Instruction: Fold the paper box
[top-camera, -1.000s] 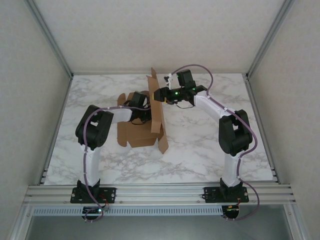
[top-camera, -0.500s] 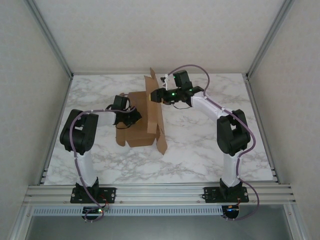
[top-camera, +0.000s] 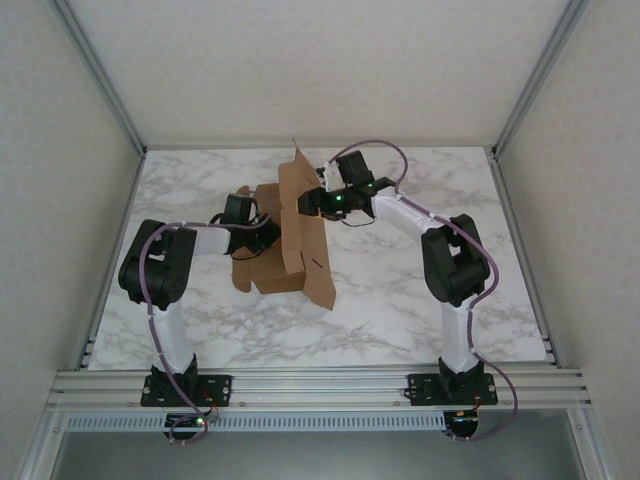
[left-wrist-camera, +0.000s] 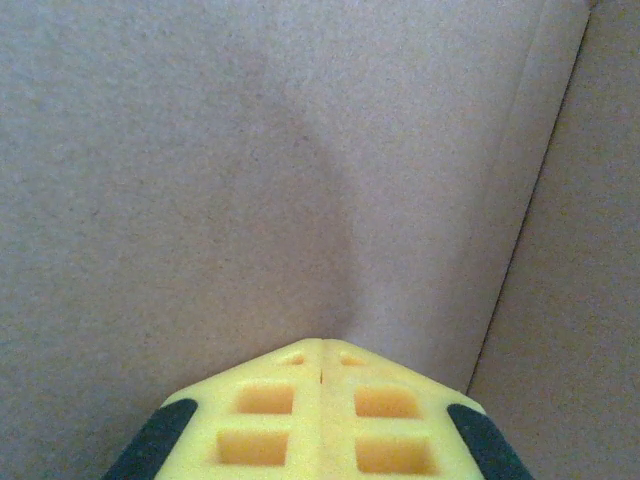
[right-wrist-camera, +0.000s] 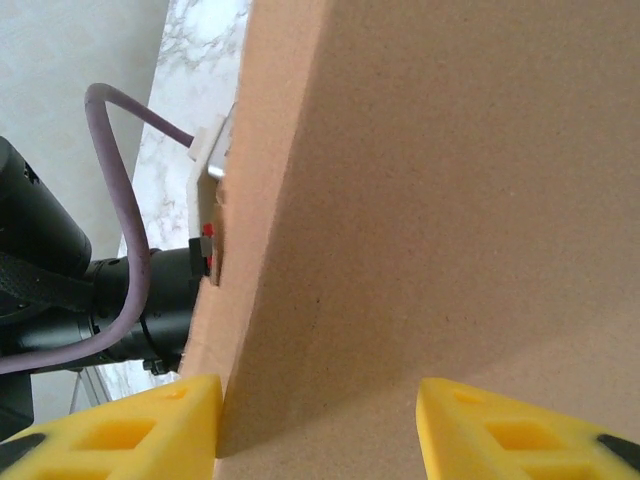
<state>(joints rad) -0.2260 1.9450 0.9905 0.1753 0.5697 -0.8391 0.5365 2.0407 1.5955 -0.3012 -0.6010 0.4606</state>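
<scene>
The paper box (top-camera: 300, 225) is brown cardboard in the middle of the marble table, its base flat and one tall panel standing upright. My left gripper (top-camera: 270, 234) lies low on the left of that panel, inside the box. Its yellow fingers (left-wrist-camera: 260, 420) are shut, with the tip right at a cardboard wall (left-wrist-camera: 200, 150) beside a crease. My right gripper (top-camera: 309, 200) is on the panel's right side near its top. Its yellow fingers (right-wrist-camera: 150, 425) stand apart against the broad cardboard face (right-wrist-camera: 450, 200), which spans the gap between them.
The marble table (top-camera: 420, 290) is fenced by aluminium rails at its sides and near edge. Past the panel's left edge the left arm's black link and purple cable (right-wrist-camera: 110, 200) are close by. A narrow flap of the box points toward the near edge (top-camera: 322, 285).
My left arm has drawn back to the left and its gripper still sits low beside the panel. My right gripper has moved down, and the upright panel has shifted left.
</scene>
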